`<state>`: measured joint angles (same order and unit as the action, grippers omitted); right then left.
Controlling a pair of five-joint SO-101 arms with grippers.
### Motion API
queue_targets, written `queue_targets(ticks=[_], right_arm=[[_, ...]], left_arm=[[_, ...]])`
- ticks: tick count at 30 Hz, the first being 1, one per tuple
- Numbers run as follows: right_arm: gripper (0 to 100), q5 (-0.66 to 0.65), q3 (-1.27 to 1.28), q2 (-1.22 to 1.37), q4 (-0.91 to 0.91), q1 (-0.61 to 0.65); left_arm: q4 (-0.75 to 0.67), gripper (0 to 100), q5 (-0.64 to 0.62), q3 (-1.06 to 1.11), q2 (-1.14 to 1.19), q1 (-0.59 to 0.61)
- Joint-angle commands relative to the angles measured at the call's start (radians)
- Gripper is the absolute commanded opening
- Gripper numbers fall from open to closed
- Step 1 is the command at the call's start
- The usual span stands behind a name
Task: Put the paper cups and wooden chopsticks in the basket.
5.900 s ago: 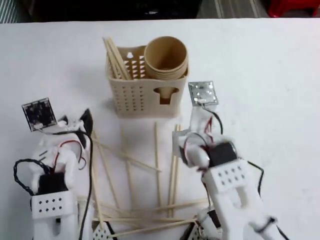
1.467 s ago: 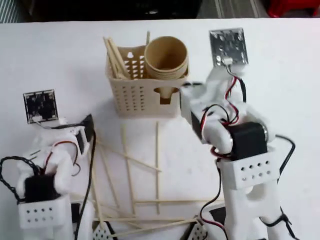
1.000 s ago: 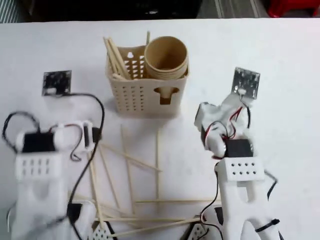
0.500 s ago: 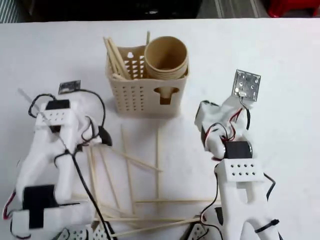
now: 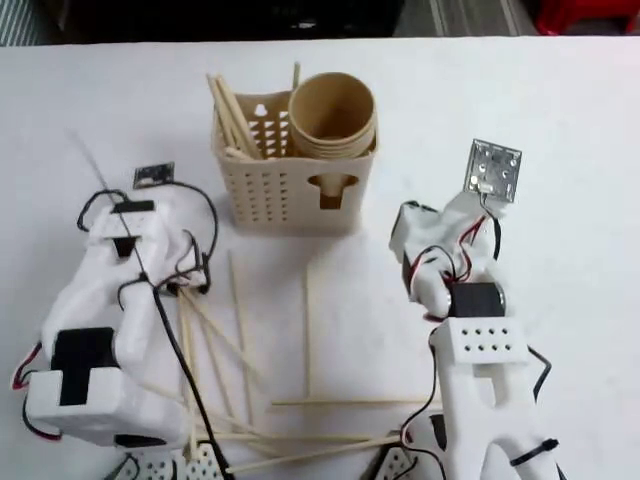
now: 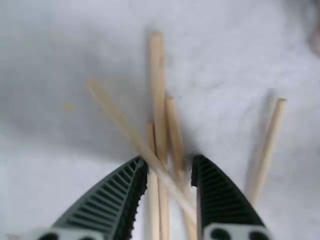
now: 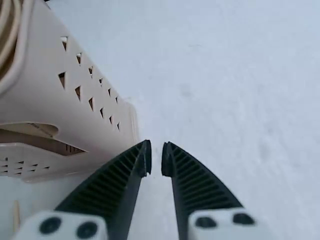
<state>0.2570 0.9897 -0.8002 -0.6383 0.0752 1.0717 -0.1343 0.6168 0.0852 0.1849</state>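
The paper cups (image 5: pixel 332 112) sit nested in one stack inside the cream perforated basket (image 5: pixel 285 195), in the compartment on the right arm's side. A bundle of wooden chopsticks (image 5: pixel 230 118) leans upright in the other compartment, and one thin stick rises just behind the cups. The basket stands on the white desk (image 5: pixel 560 120), toward its far side and between the two arms.

In front of the basket, loose chopsticks (image 5: pixel 305 325) lie scattered on the desk. One lies straight, pointing toward the basket. Several fan out close to the left arm, and others lie crosswise nearer the arms' bases.

The left hand (image 6: pixel 168 167) is down over that fan. Its ribbed fingers are mostly closed, with a narrow gap left, straddling a few sticks that cross one another between them. I cannot tell whether the fingers press on the sticks. One more stick lies apart, off to the side of this hand.

The right hand (image 7: pixel 155 159) is just beside the basket's wall, over bare desk. It is clenched almost together, with only a thin slit between the tips, and grasps nothing
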Motion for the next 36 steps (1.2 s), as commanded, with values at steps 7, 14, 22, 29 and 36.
queue_targets(ticks=[7,14,22,29,36], right_arm=[[5.0,0.008,-0.006,-0.019,0.019,-0.013],[4.9,0.008,-0.006,-0.019,0.018,-0.013],[5.0,0.008,-0.002,-0.021,0.018,-0.015],[5.2,0.008,0.006,-0.025,0.019,-0.013],[5.2,0.008,0.006,-0.025,0.019,-0.013]], left_arm=[[-0.029,13,-0.008,-0.032,0.01,0.008],[-0.021,13,-0.011,-0.084,0.008,0.004],[-0.015,4,-0.063,-0.167,0.012,-0.007],[-0.011,2,-0.063,-0.189,0.005,-0.008],[0.203,2,-0.063,-0.4,0.005,-0.008]])
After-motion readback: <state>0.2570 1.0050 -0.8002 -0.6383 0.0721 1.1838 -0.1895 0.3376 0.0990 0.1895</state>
